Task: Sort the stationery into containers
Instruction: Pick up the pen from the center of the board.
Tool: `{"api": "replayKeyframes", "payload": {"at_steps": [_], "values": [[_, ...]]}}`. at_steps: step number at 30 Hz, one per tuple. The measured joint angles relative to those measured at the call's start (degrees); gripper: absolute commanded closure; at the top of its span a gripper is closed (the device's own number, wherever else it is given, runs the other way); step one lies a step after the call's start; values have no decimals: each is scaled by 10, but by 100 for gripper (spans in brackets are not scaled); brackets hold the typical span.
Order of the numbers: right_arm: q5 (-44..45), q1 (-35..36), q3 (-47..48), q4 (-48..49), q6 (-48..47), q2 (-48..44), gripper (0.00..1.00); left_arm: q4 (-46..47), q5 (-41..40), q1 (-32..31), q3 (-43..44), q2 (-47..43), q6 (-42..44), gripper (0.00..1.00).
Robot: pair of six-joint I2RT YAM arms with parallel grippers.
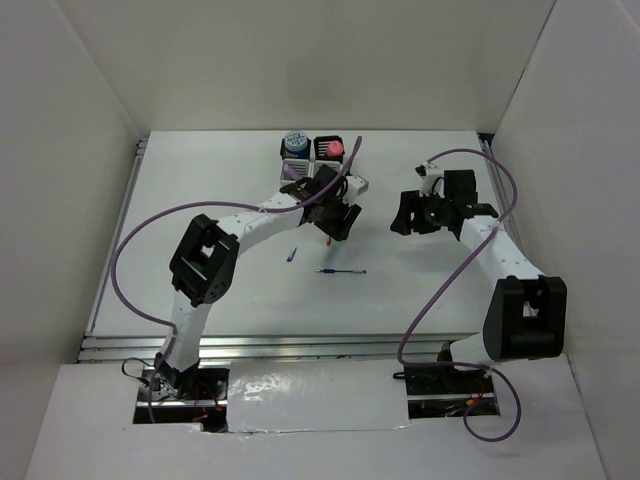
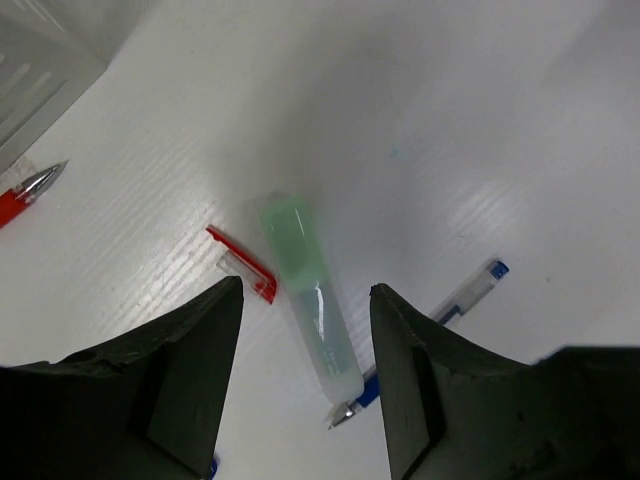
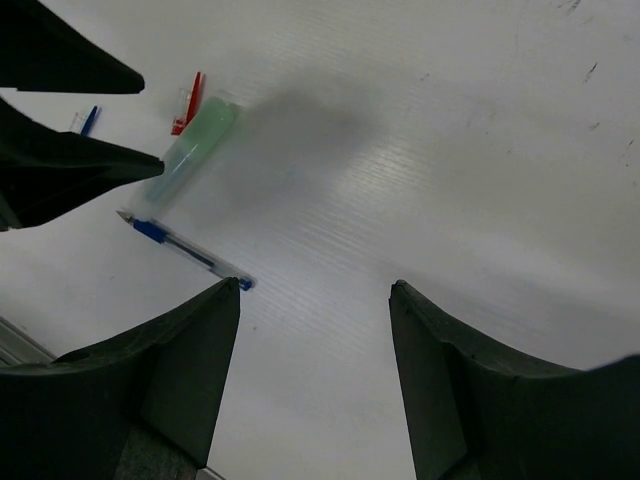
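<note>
Between the left gripper's [image 2: 306, 300] spread fingers [image 2: 190, 370] lies the green stick [image 2: 295, 245], flat on the table [image 2: 480, 120]. The jaws stand apart on either side of it and clamp nothing. The stick is blurred, and the pads have not yet reached its level.

Its long axis runs up and down the left wrist view, leaning a little to the left at the top. The green end points away from the wrist, and the clear end points back toward it, just beside the tip of the blue pen [image 2: 455, 305]. That sets the stick's narrow width across the jaws' closing line, which looks favourable for a pinch.

Just beside the stick lies a red cap [image 2: 242, 263], and a red pen [image 2: 25, 192] lies well apart at the view's edge.

The right gripper [image 3: 315, 290] hangs open over bare table, holding nothing.

The sorting looks partly done. At the back, the block of cups [image 1: 312, 160] holds a blue roll [image 1: 295, 142] and the pink-capped tube [image 1: 337, 148], while the left front cup holds a purple item. The stick, both pens, the cap and a small blue item [image 1: 291, 254] remain on the table.
</note>
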Motion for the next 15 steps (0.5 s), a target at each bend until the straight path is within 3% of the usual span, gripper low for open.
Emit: {"api": "replayKeyframes", "payload": {"at_steps": [15], "values": [[-9, -23, -9, -2, -5, 0, 31, -32, -11, 2, 78, 90, 16, 31]]}}
